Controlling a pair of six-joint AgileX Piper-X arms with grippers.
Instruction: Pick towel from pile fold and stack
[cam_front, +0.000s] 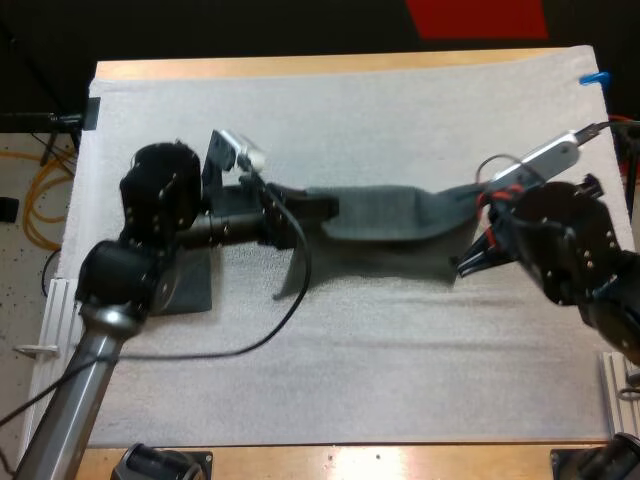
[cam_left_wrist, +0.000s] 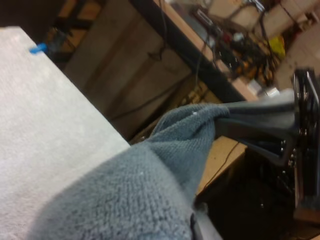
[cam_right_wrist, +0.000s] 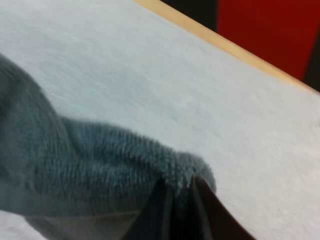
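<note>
A dark grey-green towel (cam_front: 385, 215) hangs stretched above the white mat (cam_front: 400, 120) between my two grippers. My left gripper (cam_front: 318, 208) is shut on its left end; in the left wrist view the towel (cam_left_wrist: 150, 175) bunches into the black fingers (cam_left_wrist: 260, 120). My right gripper (cam_front: 478, 200) is shut on the right end; the right wrist view has the towel's corner (cam_right_wrist: 125, 160) pinched between the dark fingertips (cam_right_wrist: 175, 210). Another dark towel piece (cam_front: 190, 285) lies flat on the mat under my left arm.
The white mat covers most of the wooden table (cam_front: 300, 66). The table's far edge (cam_right_wrist: 225, 42) runs well behind the right gripper's grip.
</note>
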